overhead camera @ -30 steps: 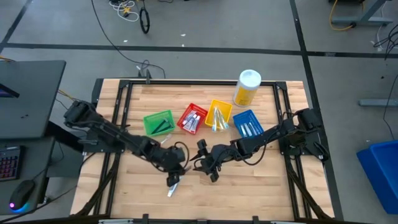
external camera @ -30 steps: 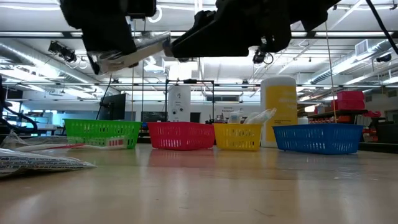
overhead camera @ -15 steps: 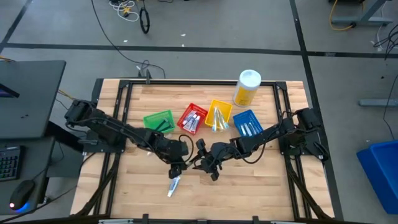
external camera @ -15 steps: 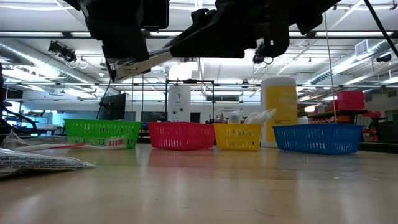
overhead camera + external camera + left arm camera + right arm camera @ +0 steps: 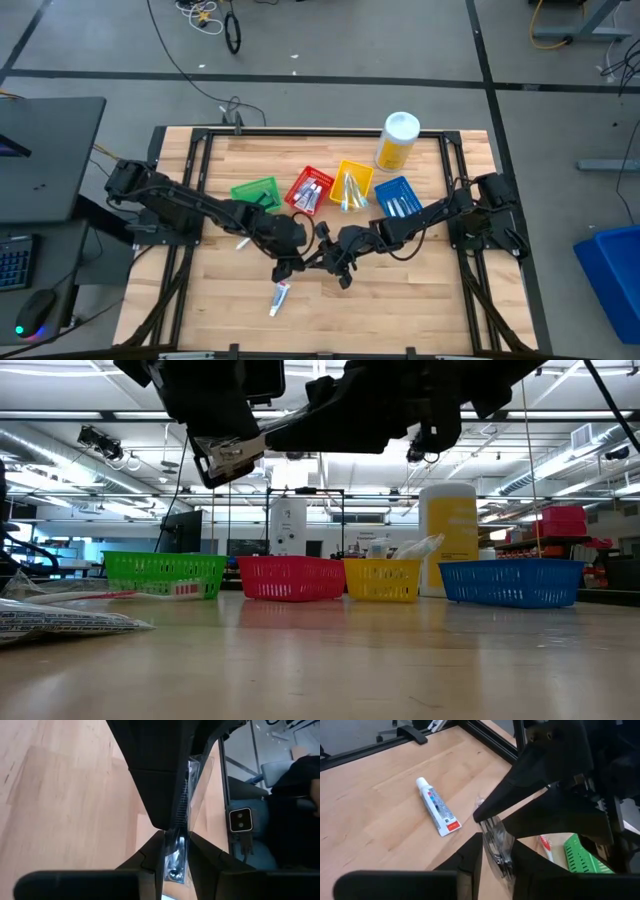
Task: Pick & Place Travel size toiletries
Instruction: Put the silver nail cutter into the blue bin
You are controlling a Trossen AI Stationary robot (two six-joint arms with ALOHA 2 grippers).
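While both arms meet in the lower middle of the high view, the left gripper (image 5: pixel 296 262) and right gripper (image 5: pixel 330 262) are nose to nose, raised off the wooden table (image 5: pixel 420 300). Between them is a clear plastic packet (image 5: pixel 496 842) with something dark inside, maybe a razor, can't say for sure. In the right wrist view the right gripper's fingers (image 5: pixel 470 857) are clamped on 1 end of that packet, and the left gripper's dark tips are pinching the other end. The left wrist view shows the same packet (image 5: pixel 186 795) squeezed between both pairs of fingers.

A white toothpaste tube (image 5: pixel 279 296) lies loose on the table just below the grippers. It has blue and red print and a red end, but I can't read the writing or any brand on it.

Across the upper middle of the high view sit 4 small bins in a row: green bin (image 5: pixel 254 195), red bin (image 5: pixel 310 189), yellow bin (image 5: pixel 351 185), blue bin (image 5: pixel 399 198), all with toiletries inside. The tall yellow bottle (image 5: pixel 397 140) with a white cap stands behind them. No readable label there either.
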